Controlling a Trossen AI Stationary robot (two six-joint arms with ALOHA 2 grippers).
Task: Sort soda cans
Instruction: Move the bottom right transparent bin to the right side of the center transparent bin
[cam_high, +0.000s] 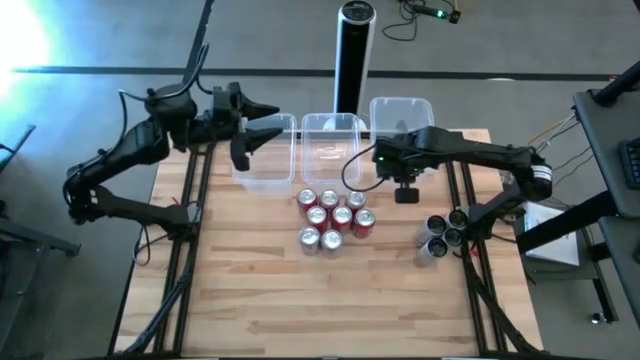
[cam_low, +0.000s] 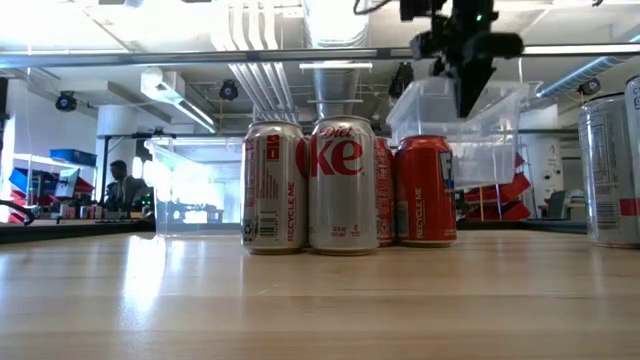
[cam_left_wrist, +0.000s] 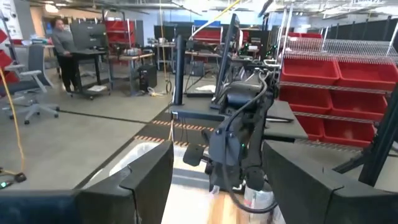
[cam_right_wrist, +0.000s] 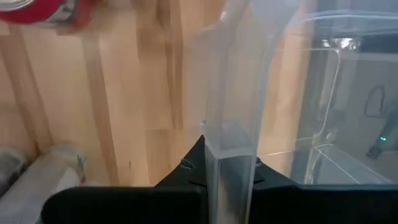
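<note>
Soda cans (cam_high: 332, 218), smooth cylinders with silver tops, stand bunched at the high view's middle: eight, red and silver. Four dark ones (cam_high: 445, 232) cluster at right. Three clear plastic tubs (cam_high: 262, 165) line the upper middle of the pale wood-plank table (cam_high: 330, 300). The right gripper (cam_high: 380, 158) pinches the right tub's (cam_high: 402, 105) wall. The left gripper (cam_high: 262, 125), fingers wide and empty, hovers at upper left. Beyond lies a workshop with red bins (cam_left_wrist: 339, 71).

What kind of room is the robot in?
Probably a robotics lab or workshop: red storage bins on wire shelves, desks with monitors, pipes along the bare ceiling.
</note>
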